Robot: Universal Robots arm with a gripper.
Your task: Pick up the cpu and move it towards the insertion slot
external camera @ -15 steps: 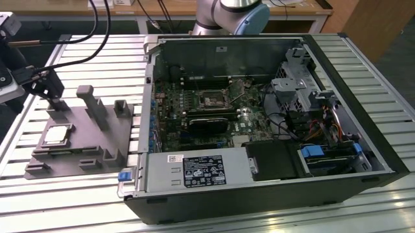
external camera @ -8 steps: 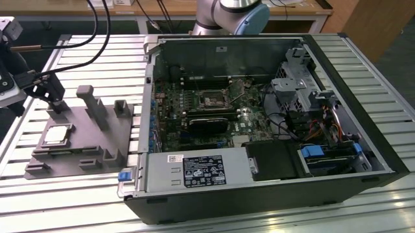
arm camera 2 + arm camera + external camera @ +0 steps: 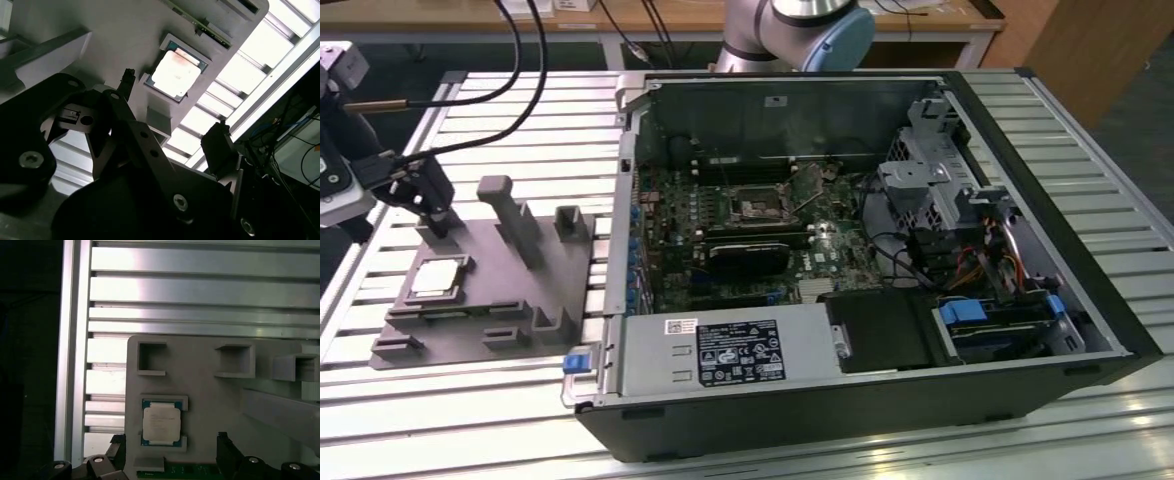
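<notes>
Gripper (image 3: 170, 437), jaws spread, is poised near the cpu (image 3: 161, 422), lower centre of the first wrist view; its edges should be straddled squarely.

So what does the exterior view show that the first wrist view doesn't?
Exterior view: the open computer case, with the insertion slot on its board and the robot arm behind it. First wrist view: a close look at the open tool, its fingers apart on either side of the cpu. Both: the cpu lying in the grey fixture on the slatted metal table.
</notes>
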